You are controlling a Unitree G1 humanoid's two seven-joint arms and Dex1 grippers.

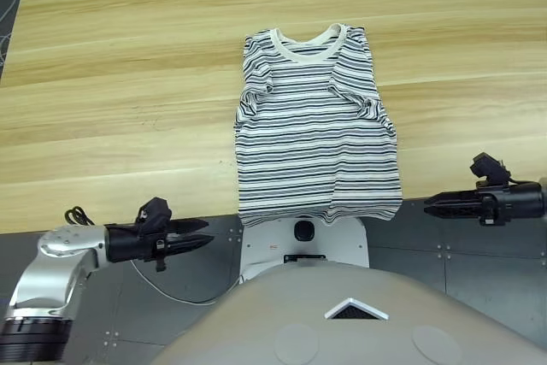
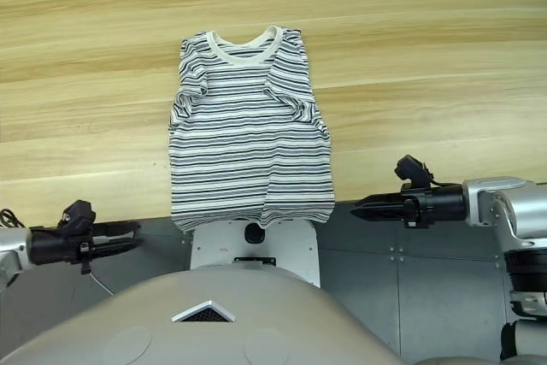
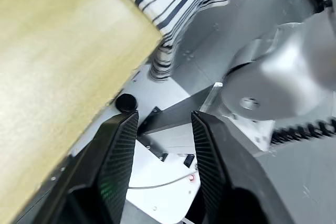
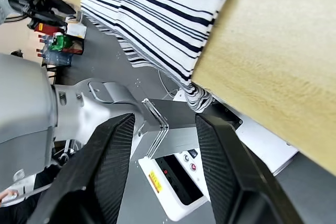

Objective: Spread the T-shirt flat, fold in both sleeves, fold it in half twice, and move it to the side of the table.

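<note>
The striped T-shirt (image 1: 316,126), sleeves folded in, drapes its hem over the near edge of the bench (image 1: 128,83), between the left tool (image 1: 205,233) and the right tool (image 1: 429,204), both spread and empty.

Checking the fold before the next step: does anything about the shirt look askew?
Yes. The T-shirt is not fully on the table: its hem hangs over the near edge instead of lying flat. The folded-in sleeves look bunched rather than smooth. Otherwise it lies fairly straight.

Robotics lab/test bay, prob: plain wood-laminate table (image 1: 128,83), grey bolted metal floor plates (image 1: 479,254) at 4 o'clock, loose cable (image 1: 171,295) at 7 o'clock
</note>
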